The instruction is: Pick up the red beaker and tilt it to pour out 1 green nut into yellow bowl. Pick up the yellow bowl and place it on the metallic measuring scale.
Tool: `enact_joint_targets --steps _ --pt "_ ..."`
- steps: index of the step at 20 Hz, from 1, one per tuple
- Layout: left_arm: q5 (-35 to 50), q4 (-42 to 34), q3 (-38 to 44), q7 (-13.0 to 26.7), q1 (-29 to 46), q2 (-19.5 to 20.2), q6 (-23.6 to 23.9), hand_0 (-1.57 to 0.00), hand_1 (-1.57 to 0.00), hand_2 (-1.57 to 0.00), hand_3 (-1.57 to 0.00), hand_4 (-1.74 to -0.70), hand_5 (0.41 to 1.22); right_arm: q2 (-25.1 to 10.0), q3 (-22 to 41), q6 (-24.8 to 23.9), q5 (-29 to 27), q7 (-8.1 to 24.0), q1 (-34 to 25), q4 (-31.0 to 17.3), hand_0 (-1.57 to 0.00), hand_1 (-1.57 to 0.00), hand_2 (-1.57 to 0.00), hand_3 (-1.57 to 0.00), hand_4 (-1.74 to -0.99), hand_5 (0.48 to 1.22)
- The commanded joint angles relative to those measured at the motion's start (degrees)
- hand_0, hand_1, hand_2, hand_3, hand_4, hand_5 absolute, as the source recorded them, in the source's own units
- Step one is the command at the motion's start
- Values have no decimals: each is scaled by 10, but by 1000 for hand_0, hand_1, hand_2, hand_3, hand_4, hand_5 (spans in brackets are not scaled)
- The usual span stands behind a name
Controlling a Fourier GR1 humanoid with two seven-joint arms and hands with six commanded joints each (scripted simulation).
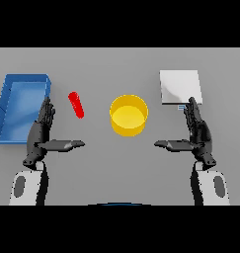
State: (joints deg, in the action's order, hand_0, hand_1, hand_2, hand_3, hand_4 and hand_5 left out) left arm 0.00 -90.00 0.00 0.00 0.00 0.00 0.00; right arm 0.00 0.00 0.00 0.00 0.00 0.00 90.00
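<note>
A small red beaker (76, 105) lies tilted on the grey table, left of centre. The yellow bowl (128, 115) stands in the middle; I see nothing inside it. At the back right lies the metallic measuring scale (180, 87), a flat pale square plate. My left hand (41, 131) is open to the left of the beaker, fingers straight and thumb pointing inward, holding nothing. My right hand (198, 132) is open to the right of the bowl, just in front of the scale, also holding nothing. No green nut shows.
A blue tray (8, 106) sits at the far left, right behind my left hand. Bare grey table lies between the two hands in front of the bowl.
</note>
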Motion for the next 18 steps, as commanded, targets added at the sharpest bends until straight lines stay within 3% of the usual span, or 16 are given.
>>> enact_joint_targets --steps 1,6,7,8,10,15,18 --pt "1 0 1 0 0 1 0 1 1 1 1 -1093 623 0 0 0 0 -1 1 1 1 1 1 1 -1128 660" --pt "8 3 10 0 -3 11 -4 1 1 1 1 -1093 623 1 3 1 -1 -3 8 9 1 1 1 1 -1128 660" --pt "-23 -21 -12 -26 24 17 -2 1 1 1 1 -1093 623 -18 31 -10 60 -58 34 34 1 1 1 1 -1128 660" --pt "-42 -42 -26 -33 44 24 -2 1 1 1 1 -1094 620 -25 54 -18 101 -87 55 50 1 1 1 1 -1128 663" --pt "-69 -64 -43 -22 63 25 6 1 1 1 1 -1093 615 -27 76 -27 142 -87 69 65 1 1 1 1 -1126 666" --pt "-87 -63 -53 18 51 30 8 1 1 1 1 -1090 612 -23 82 -32 152 -71 70 74 1 1 1 1 -1121 658" --pt "-102 -15 -54 -3 16 23 16 1 1 1 1 -1106 623 -25 83 -36 158 -59 75 83 1 1 1 1 -1130 650"
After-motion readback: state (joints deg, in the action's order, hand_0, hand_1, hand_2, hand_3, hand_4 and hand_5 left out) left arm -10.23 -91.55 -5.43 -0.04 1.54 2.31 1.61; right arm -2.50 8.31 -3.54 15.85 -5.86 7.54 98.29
